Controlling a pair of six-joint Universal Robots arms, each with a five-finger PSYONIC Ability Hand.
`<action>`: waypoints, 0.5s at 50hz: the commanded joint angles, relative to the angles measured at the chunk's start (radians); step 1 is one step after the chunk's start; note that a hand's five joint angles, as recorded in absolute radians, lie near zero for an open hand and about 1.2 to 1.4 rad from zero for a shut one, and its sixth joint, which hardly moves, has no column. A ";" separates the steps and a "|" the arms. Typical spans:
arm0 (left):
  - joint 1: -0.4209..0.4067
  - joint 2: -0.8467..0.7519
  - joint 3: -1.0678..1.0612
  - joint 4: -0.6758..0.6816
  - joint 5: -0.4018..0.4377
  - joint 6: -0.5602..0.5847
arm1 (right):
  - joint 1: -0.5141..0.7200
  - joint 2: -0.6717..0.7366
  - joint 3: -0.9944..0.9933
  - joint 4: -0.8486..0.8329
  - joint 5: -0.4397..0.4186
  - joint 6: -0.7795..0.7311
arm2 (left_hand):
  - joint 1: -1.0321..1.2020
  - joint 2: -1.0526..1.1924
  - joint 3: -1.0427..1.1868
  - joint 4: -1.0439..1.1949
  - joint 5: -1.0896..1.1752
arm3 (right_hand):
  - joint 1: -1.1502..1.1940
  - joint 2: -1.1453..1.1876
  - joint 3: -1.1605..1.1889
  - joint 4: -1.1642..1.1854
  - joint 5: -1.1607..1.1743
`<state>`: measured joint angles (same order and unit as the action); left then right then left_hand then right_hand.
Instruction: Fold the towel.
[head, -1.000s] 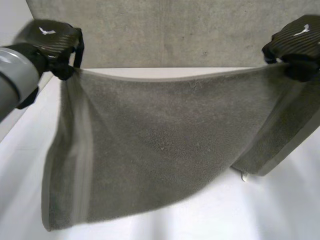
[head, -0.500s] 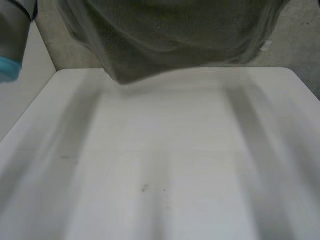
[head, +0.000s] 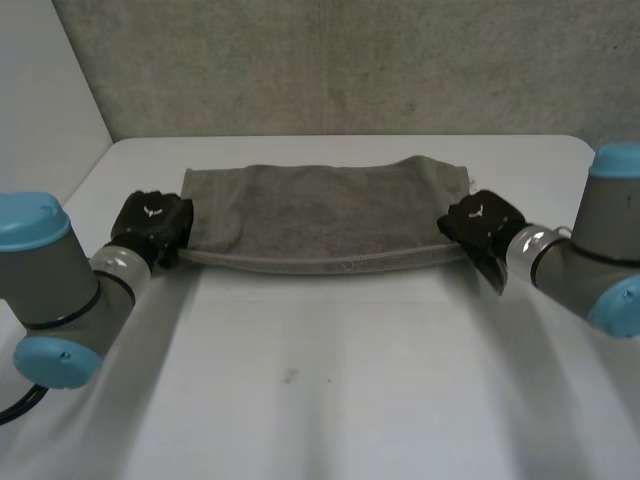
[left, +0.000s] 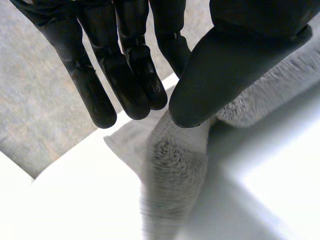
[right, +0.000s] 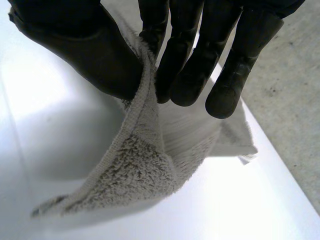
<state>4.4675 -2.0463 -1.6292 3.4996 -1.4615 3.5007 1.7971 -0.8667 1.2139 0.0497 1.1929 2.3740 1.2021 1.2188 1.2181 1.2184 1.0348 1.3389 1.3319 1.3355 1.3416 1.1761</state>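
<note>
Towel (head: 320, 215) lies spread out on the table (head: 330, 400), its near edge still held up. My left hand (head: 152, 226) and right hand (head: 480, 223) each pinch a near corner, thumb against fingers. Next I'd guess: let go, regrip, fold sideways.

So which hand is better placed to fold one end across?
Probably right: the right hand clearly pinches the towel end between thumb and fingers; the left hand has it only at the thumb tip.
</note>
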 joint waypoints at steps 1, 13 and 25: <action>0.009 0.015 -0.037 -0.002 0.000 0.014 | -0.010 -0.014 0.084 -0.051 0.017 0.019 | 0.194 0.177 0.178 0.178 0.187 | -0.297 -0.290 -0.293 -0.300 -0.309; 0.022 0.040 -0.051 -0.001 0.000 0.009 | -0.077 -0.018 0.125 -0.110 0.191 0.251 | 0.194 0.177 0.178 0.178 0.187 | -0.737 -0.730 -0.734 -0.740 -0.749; 0.024 0.040 -0.060 0.001 0.000 0.008 | -0.122 -0.018 0.154 -0.128 0.186 0.390 | 0.194 0.177 0.178 0.178 0.187 | -0.693 -0.686 -0.690 -0.696 -0.705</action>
<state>4.4919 -2.0052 -1.6834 3.4998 -1.4624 3.5084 1.6878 -0.8852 1.3580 -0.0770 1.3895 2.6997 1.2021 1.2188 1.2180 1.2184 1.0347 0.6429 0.6752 0.6581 0.6468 0.4466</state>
